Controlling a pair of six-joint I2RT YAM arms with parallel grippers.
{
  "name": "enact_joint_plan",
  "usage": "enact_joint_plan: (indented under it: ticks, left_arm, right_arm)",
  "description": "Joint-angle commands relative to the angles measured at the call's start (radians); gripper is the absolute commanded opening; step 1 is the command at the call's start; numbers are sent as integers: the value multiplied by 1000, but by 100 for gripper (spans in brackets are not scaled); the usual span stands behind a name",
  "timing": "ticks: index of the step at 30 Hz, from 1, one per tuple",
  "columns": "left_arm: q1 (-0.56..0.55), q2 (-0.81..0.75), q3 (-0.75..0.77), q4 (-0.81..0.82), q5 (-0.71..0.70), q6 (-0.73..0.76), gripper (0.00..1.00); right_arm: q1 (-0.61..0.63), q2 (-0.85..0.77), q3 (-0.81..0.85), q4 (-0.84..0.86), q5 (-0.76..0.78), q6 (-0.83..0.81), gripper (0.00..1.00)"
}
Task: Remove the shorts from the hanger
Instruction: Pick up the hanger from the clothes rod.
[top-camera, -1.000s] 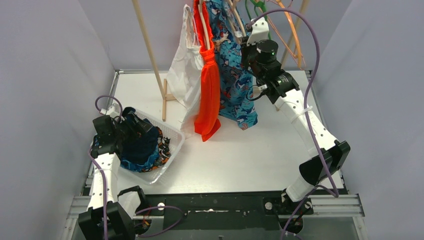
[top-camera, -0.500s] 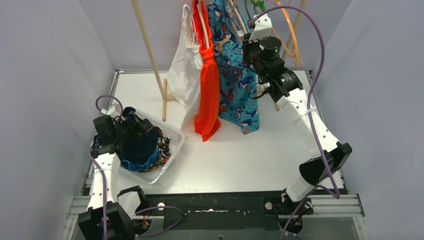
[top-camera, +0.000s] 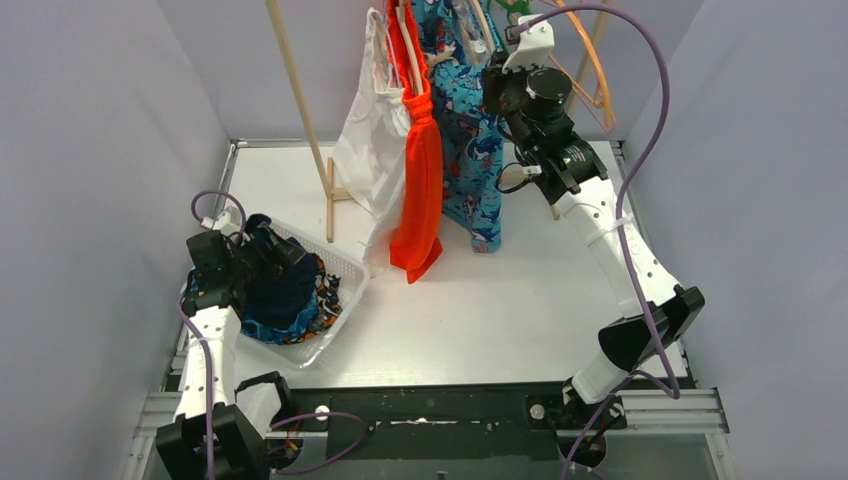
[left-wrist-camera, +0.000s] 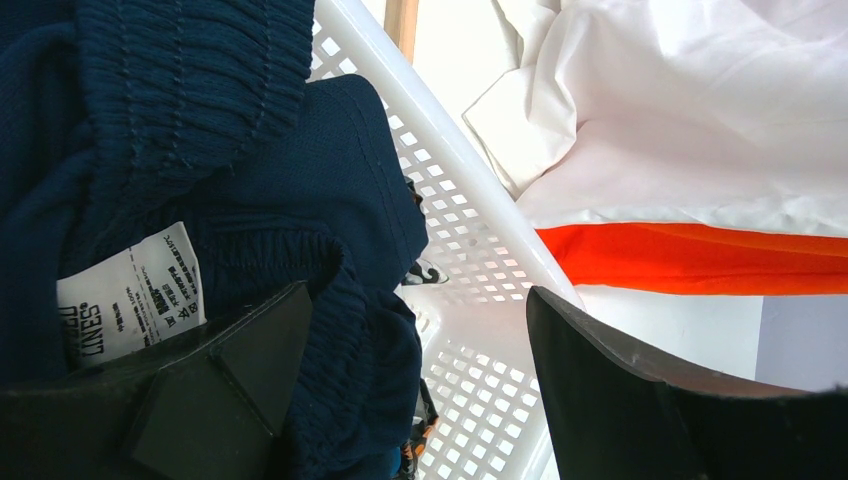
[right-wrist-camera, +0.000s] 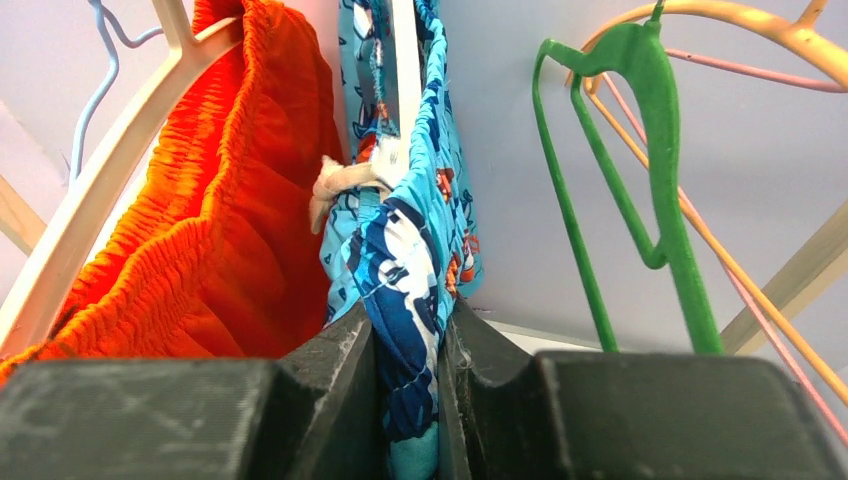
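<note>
Teal shark-print shorts (top-camera: 468, 150) hang from a light wooden hanger (right-wrist-camera: 405, 70) on the rack at the back. My right gripper (top-camera: 497, 92) is shut on their waistband (right-wrist-camera: 410, 300), high up beside the hanger. Bright orange shorts (top-camera: 420, 190) hang just left of them on a wooden hanger (right-wrist-camera: 110, 170). My left gripper (top-camera: 268, 250) stands open over the white basket (top-camera: 345, 270), holding nothing. Navy shorts (left-wrist-camera: 250, 150) lie under its left finger, with camouflage shorts (top-camera: 326, 295) beside them in the basket.
A white garment (top-camera: 368, 150) hangs left of the orange shorts. Bare green (right-wrist-camera: 650, 150) and orange (right-wrist-camera: 740, 25) hangers hang to the right of my right gripper. A wooden rack leg (top-camera: 300, 110) stands behind the basket. Grey walls close in on both sides.
My right gripper has risen and shifted slightly right with the teal shorts' waistband, and the shorts now hang narrower and higher. The left arm has not moved.
</note>
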Motion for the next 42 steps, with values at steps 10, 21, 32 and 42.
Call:
enact_joint_plan:
  ticks: [10,21,32,42]
  left_arm:
    - [-6,-7,12,19,5,1,79]
    - [-8,-8,12,19,8,2,79]
    - [-30,-27,11,20,2,0,79]
    - [-91,-70,16,14,-43,-24,79]
  right_arm:
    - [-2,-163,-121,170,2,71,0]
    - [-9,-325,-317,41,-41,105,0]
    - [-1,-698,-645,-109,-93,140,0]
    - [-1,-1053,-984,-423,-47,272,0]
